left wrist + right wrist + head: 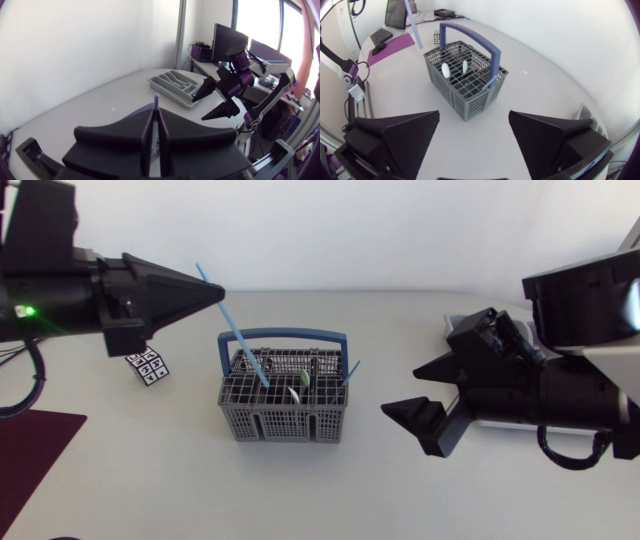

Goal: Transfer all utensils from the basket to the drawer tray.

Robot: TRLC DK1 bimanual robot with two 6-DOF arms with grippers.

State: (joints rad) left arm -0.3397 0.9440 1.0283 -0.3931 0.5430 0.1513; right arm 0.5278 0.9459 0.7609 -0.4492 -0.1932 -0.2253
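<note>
A grey wire basket (283, 412) with a blue handle (283, 335) stands mid-table. My left gripper (221, 295) hangs up and to its left, shut on a long light-blue utensil (245, 345) whose lower end hangs clear of the basket. In the left wrist view the utensil's tip (156, 98) pokes out between the shut fingers (150, 131). Inside the basket are white spoons (445, 69) and another blue utensil (492, 80). My right gripper (418, 392) is open to the right of the basket (465, 82), holding nothing. The grey drawer tray (175, 86) lies behind my right arm.
A small marker cube (148, 366) sits left of the basket. A dark purple mat (30, 452) lies at the near left corner. The tray (452, 328) is mostly covered by my right arm in the head view.
</note>
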